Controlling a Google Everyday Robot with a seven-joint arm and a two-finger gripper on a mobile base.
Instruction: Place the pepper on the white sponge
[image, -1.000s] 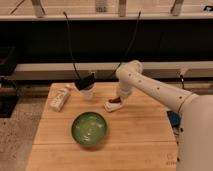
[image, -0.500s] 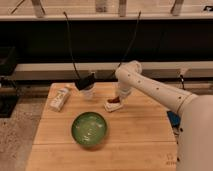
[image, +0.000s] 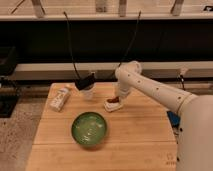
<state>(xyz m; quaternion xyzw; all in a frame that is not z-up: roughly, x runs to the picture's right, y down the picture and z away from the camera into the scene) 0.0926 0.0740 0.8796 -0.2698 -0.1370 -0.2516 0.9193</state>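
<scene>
Pepper lies on white sponge, hand clamped narrow on it; white pack label unreadable.

1. The hand sits low at the white sponge, in the middle of the tabletop.
2. The green bowl blocks the front-left; the white pack and the cup stand back-left.
3. The front-right boards lie open.

Looked like a robotics lab: wood worktop, hanging black cables, racking behind; pincer at worktop's 1 o'clock.
</scene>
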